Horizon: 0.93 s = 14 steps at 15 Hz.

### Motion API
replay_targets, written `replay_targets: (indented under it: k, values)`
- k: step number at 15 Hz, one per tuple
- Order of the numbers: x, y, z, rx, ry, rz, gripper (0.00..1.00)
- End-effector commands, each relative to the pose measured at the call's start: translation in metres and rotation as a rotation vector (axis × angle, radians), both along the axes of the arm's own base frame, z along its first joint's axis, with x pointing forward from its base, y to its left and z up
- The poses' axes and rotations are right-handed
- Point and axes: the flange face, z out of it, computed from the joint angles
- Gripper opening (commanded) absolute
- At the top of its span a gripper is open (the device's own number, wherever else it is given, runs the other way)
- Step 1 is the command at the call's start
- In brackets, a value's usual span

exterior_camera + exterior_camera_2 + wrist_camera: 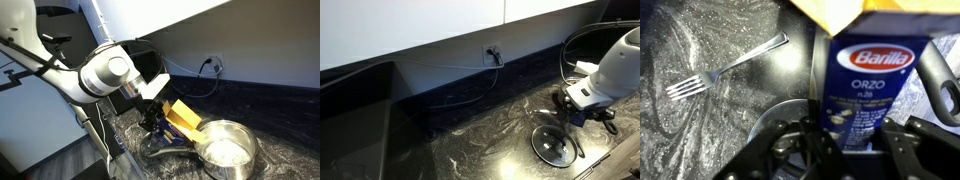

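Observation:
My gripper (847,148) is shut on a blue Barilla orzo box (870,75), one finger on each side of it. The box's yellow top flaps are open. In an exterior view the gripper (155,122) holds the box (185,118) tilted low over the dark marbled counter, right beside a shiny metal pot (245,132). In an exterior view the gripper (577,110) hangs just above and beside the pot (555,145). In the wrist view a silver fork (725,68) lies on the counter to the left of the box.
A wall outlet (492,52) with a black cable plugged in sits on the backsplash behind the counter. A black pot handle (940,88) shows right of the box. The counter's front edge (610,160) is close to the pot.

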Motion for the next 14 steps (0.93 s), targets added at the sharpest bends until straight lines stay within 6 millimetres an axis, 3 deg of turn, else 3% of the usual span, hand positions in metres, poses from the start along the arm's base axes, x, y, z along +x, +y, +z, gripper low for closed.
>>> replay_targets:
  k: [1, 14]
  values:
    - [0.003, -0.006, 0.03, -0.006, -0.01, 0.001, 0.18]
    - [0.035, -0.061, 0.063, 0.149, 0.021, -0.038, 0.18]
